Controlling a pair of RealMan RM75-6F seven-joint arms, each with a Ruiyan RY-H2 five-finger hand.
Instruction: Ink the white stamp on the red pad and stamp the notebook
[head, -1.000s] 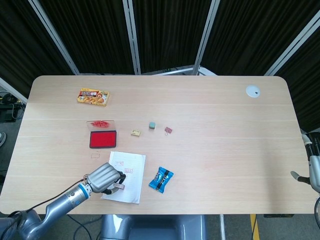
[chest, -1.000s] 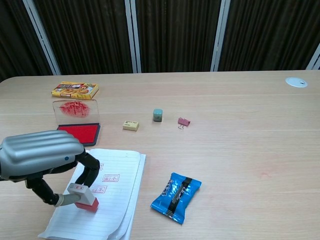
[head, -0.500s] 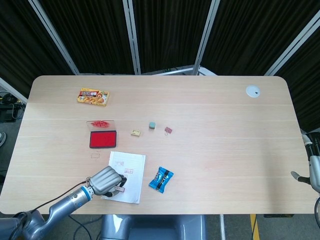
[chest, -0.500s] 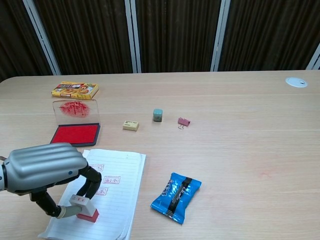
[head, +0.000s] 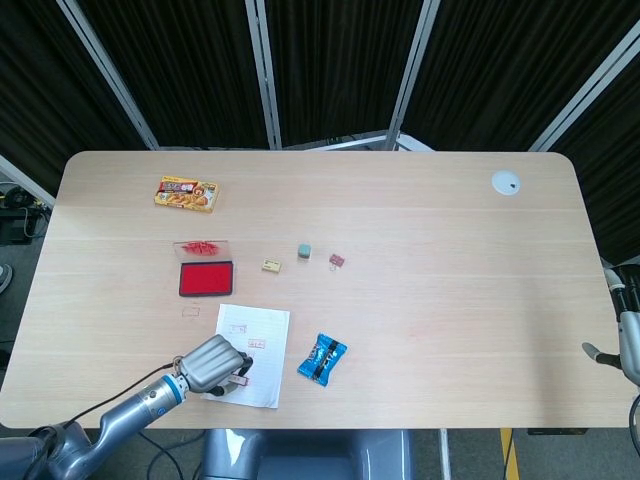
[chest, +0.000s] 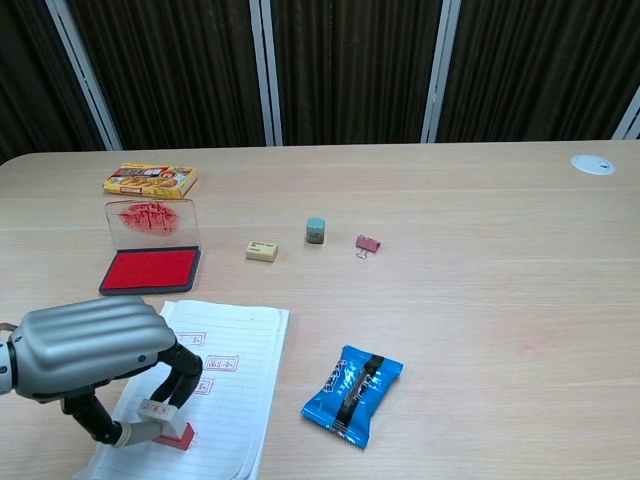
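Note:
My left hand (chest: 90, 350) (head: 212, 361) holds the white stamp (chest: 165, 422) (head: 241, 378) between thumb and fingers, its red base pressed on the lower part of the notebook (chest: 225, 390) (head: 262, 345). Three red stamp marks show on the page above it. The red ink pad (chest: 150, 269) (head: 206, 278) lies open beyond the notebook, its clear lid (chest: 152, 220) raised behind it. My right hand (head: 622, 345) hangs off the table's right edge, fingers not clearly shown.
A blue snack packet (chest: 352, 393) (head: 321, 359) lies right of the notebook. A small tan eraser (chest: 262, 251), a teal cube (chest: 316, 230) and a pink binder clip (chest: 368, 243) sit mid-table. A yellow box (chest: 150, 180) lies far left, a white disc (chest: 592, 164) far right.
My left hand has come down with the stamp, pressing it onto the page. The notebook has shifted slightly with it. The right hand has not moved.

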